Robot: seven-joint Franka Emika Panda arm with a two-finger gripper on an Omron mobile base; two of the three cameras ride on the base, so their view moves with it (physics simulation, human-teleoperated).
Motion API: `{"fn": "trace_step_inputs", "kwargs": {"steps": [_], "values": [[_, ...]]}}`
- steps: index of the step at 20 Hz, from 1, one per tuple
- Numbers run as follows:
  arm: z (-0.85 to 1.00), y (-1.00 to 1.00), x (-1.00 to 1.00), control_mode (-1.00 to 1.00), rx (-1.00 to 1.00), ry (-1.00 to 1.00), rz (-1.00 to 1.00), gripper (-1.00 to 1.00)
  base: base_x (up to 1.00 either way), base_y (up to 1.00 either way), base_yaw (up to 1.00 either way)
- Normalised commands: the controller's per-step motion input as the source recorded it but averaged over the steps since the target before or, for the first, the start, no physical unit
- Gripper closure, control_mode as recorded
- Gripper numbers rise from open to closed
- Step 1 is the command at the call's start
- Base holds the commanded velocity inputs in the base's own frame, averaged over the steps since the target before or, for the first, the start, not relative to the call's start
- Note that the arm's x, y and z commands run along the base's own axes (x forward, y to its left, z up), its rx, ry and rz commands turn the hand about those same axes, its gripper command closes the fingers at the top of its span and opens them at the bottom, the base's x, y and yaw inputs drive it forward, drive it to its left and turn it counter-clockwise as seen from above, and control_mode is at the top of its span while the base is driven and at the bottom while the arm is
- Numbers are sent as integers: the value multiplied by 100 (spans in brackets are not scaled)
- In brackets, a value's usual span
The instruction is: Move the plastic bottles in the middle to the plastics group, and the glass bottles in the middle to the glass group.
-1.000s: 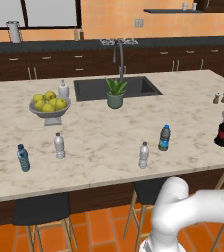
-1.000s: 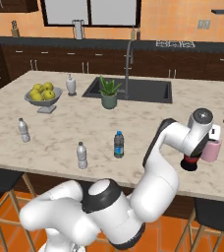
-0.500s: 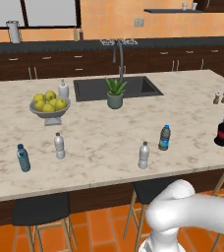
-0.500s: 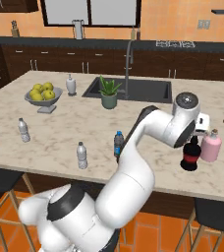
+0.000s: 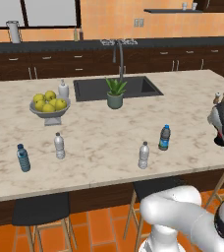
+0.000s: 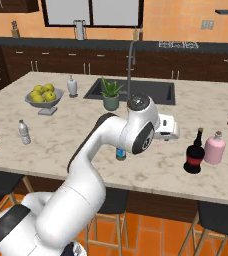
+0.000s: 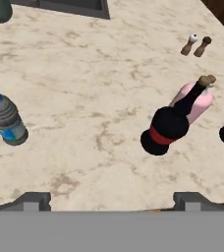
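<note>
The dark glass bottle [image 6: 194, 153] with its red band stands upright right beside the pale pink bottle [image 6: 216, 148] of the glass group, at the counter's right end. From the hand view both appear, dark bottle [image 7: 170, 123] in front of pink bottle [image 7: 198, 101]. My gripper [image 7: 112, 200] hovers above the counter left of them, open, nothing between its fingertips [image 7: 34, 200]. In the middle stand the clear water bottle [image 5: 144, 155] and the blue-labelled dark bottle [image 5: 165, 137], the latter also below the hand [image 7: 6, 118]. The plastics group, a clear bottle [image 5: 59, 145] and a blue bottle [image 5: 23, 157], is far left.
Salt and pepper shakers [image 7: 195, 45] stand behind the glass group. A fruit bowl [image 5: 49, 106], a soap dispenser [image 5: 63, 89], a potted plant [image 5: 115, 93] and the sink [image 5: 118, 86] lie further back. My arm [image 6: 111, 145] spans the counter's front middle. Stools stand under the front edge.
My gripper has let go of the pink bottle beside the dark glass one, lifted, and swung left toward the counter's middle. The bottle stays standing.
</note>
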Motion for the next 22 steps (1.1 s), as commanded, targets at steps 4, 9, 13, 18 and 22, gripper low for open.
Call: {"fn": "trace_step_inputs", "kwargs": {"steps": [4,9,13,18,22], "values": [[0,100,-52,-100,-2,-27,5,-100,0,0,0],[14,100,-28,-100,1,-42,4,-100,0,0,0],[94,100,0,-100,-7,3,0,-100,0,0,0],[66,96,1,-100,-3,4,0,-100,0,0,0],[11,69,28,-100,0,6,7,-100,0,0,0]]}}
